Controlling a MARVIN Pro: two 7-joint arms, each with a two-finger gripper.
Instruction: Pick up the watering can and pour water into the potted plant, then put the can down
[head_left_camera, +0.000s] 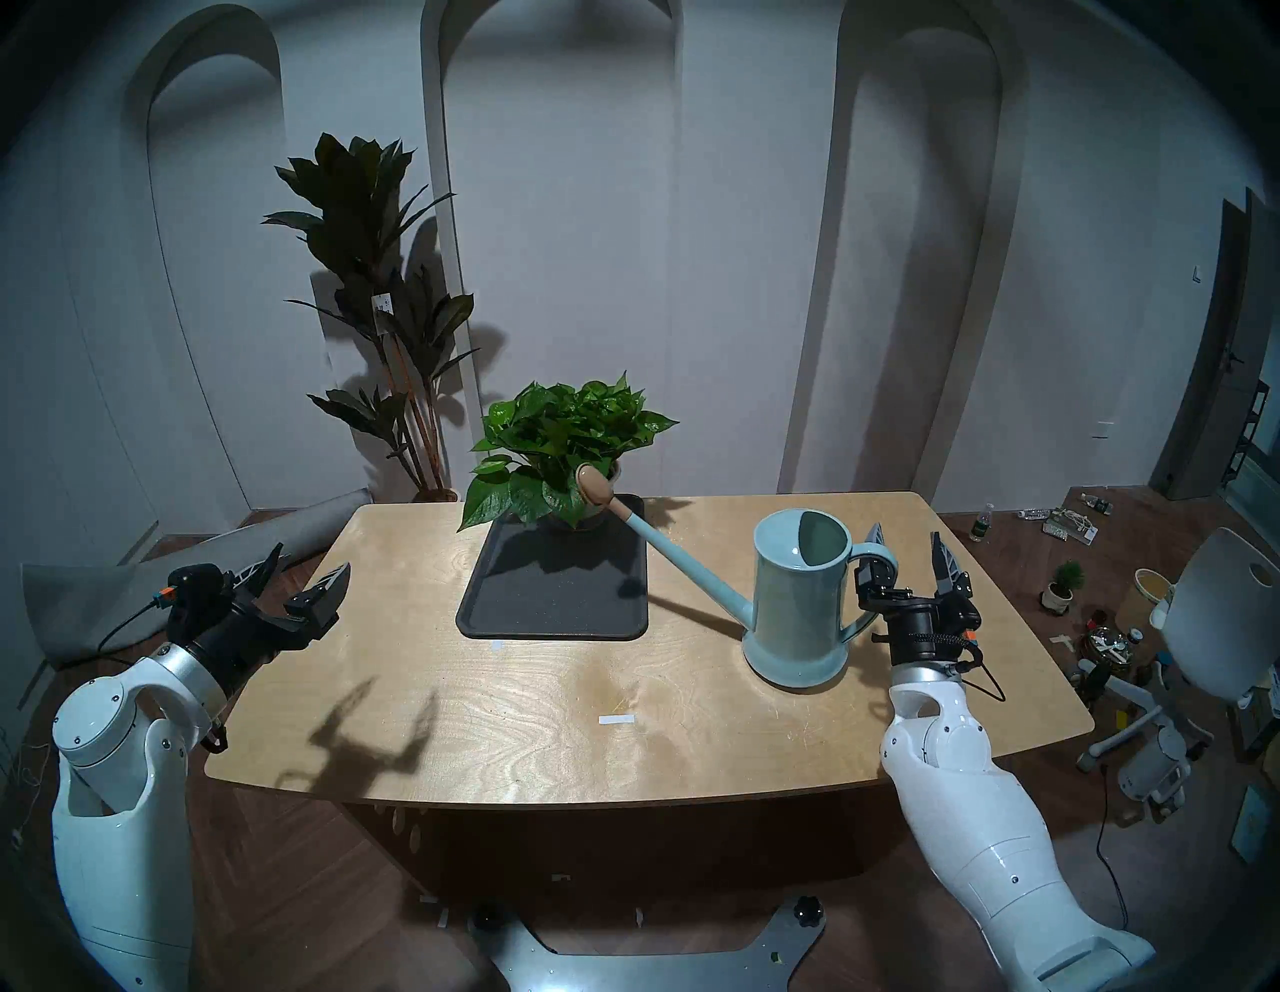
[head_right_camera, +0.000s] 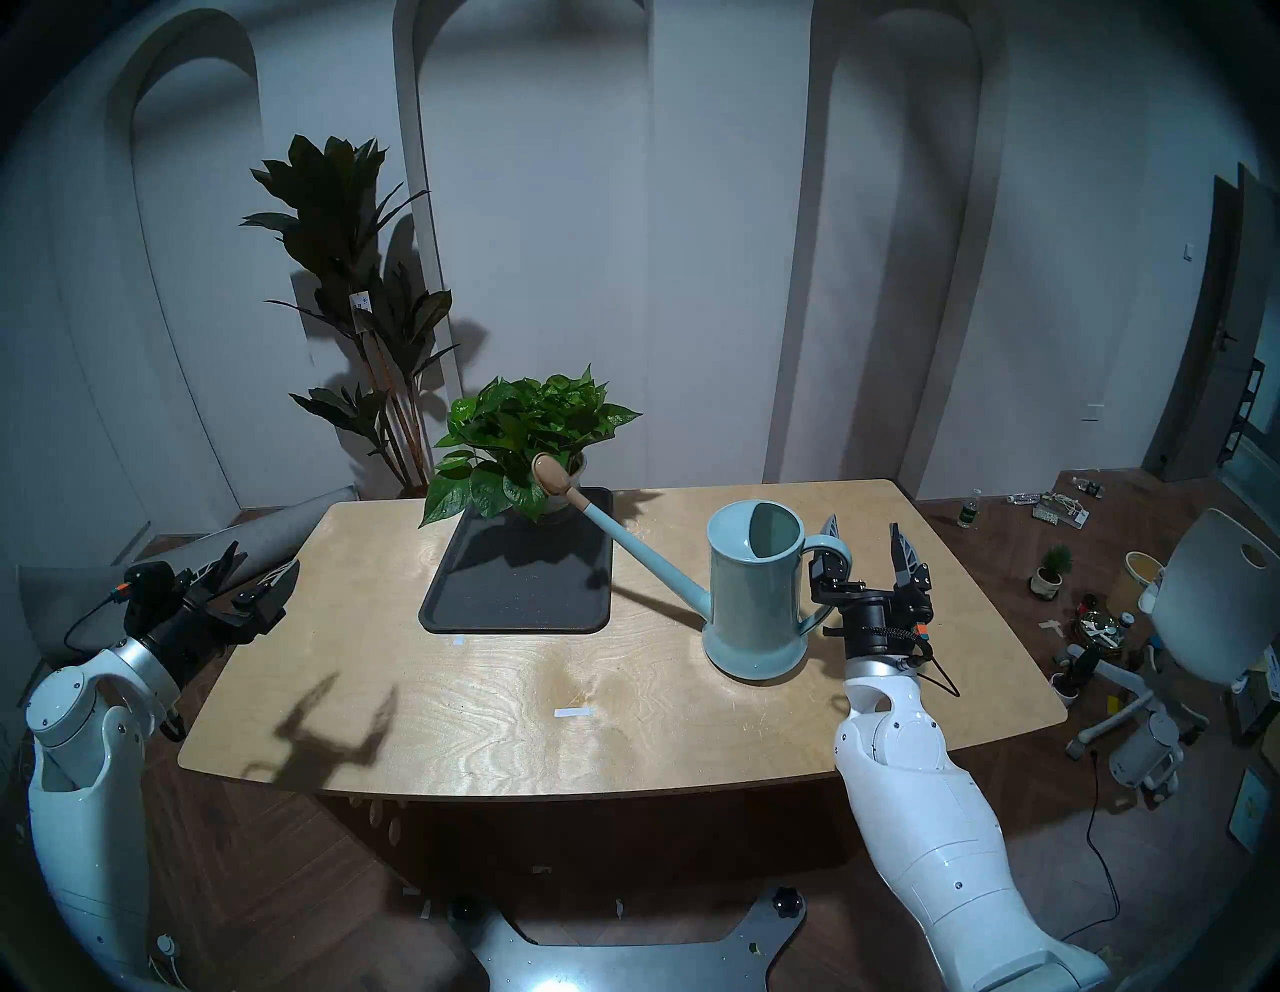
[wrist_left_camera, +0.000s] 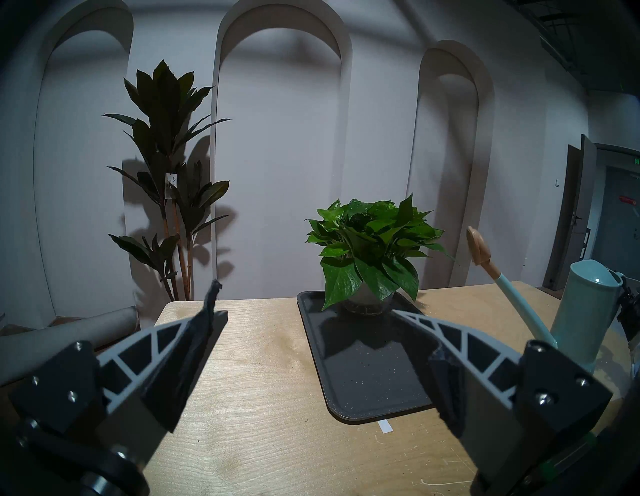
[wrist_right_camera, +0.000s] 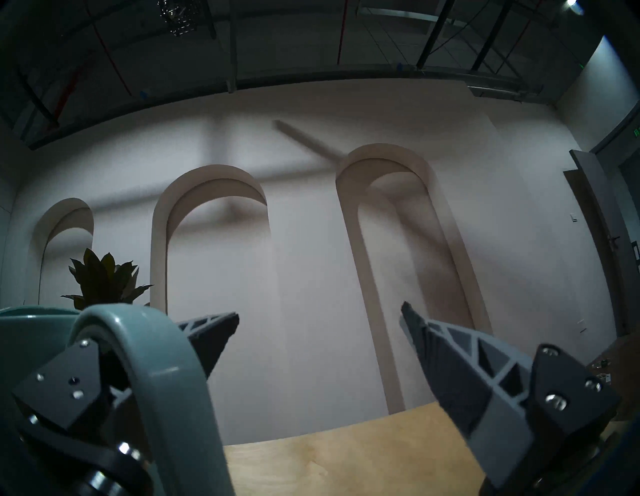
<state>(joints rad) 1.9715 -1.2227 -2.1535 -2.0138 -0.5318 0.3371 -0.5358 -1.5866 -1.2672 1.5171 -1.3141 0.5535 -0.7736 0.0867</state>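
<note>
I'm looking down through the head cam and the watering can (head_left_camera: 800, 603) is sitting upright on the wooden table (head_left_camera: 526, 720), out around 2 o'clock from the table's middle. Its long spout is reaching toward 10 o'clock, and the tan rose (head_left_camera: 594, 485) is overlapping the lower leaves of the potted plant (head_left_camera: 564, 450) from this angle; I can't tell whether it's actually touching them.

The plant is standing at the far end of a dark tray (head_left_camera: 554, 609), roughly 12 o'clock from the table's center.

My right gripper (head_left_camera: 907, 554) is sitting just at 3 o'clock of the can, fingers spread wide and pointing up. In the right wrist cam the loop handle (wrist_right_camera: 162, 367) is curving right across the inner finger, so 1 finger is poking inside the loop while the other is hanging well outside it. Nothing's being pinched.

My left gripper (head_left_camera: 305, 578) is hovering over the table's 9 o'clock edge, also spread wide with nothing in it, well apart from the tray.

A tall dark-leaved plant (head_left_camera: 374, 277) is standing behind the table, near 11 o'clock.
</note>
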